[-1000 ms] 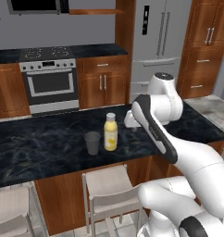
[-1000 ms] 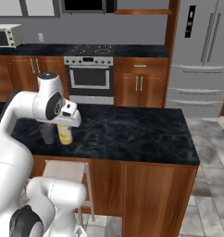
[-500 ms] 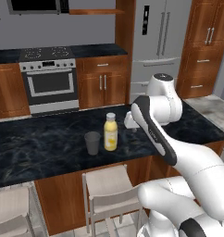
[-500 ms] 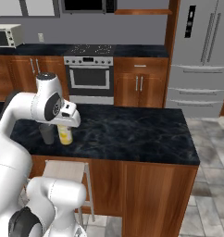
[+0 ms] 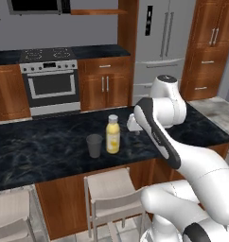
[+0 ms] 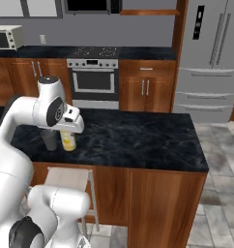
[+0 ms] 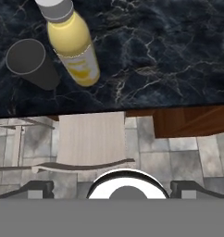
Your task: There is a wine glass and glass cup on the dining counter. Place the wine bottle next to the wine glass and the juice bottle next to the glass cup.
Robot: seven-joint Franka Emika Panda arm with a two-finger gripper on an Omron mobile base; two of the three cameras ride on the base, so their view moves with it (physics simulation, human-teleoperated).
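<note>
I am looking down through the hand camera at the juice bottle (image 7: 74,44), a stout yellow bottle with a pale cap and a light label, standing upright on the dining counter (image 7: 169,55) well ahead of my claw (image 7: 111,187) and a little to its left. It is showing yellow all the way up to the shoulder. Just beside it, further left, the glass cup (image 7: 31,64) is standing, a short grey see-through tumbler, slightly tapered; I cannot tell whether anything is in it. The two are close together but not touching.

My claw is standing with its fingers spread as wide as they go, holding nothing, hanging clear of the counter edge. The counter is polished black stone with pale veins, sitting on a reddish-brown wooden base. Directly below the claw a pale stool (image 7: 90,139) with a flat square seat is sitting on grey floor tiles.

From the left base camera, I am seeing the bottle (image 5: 112,134) and cup (image 5: 94,145) side by side, with the arm's hand just to their right.
</note>
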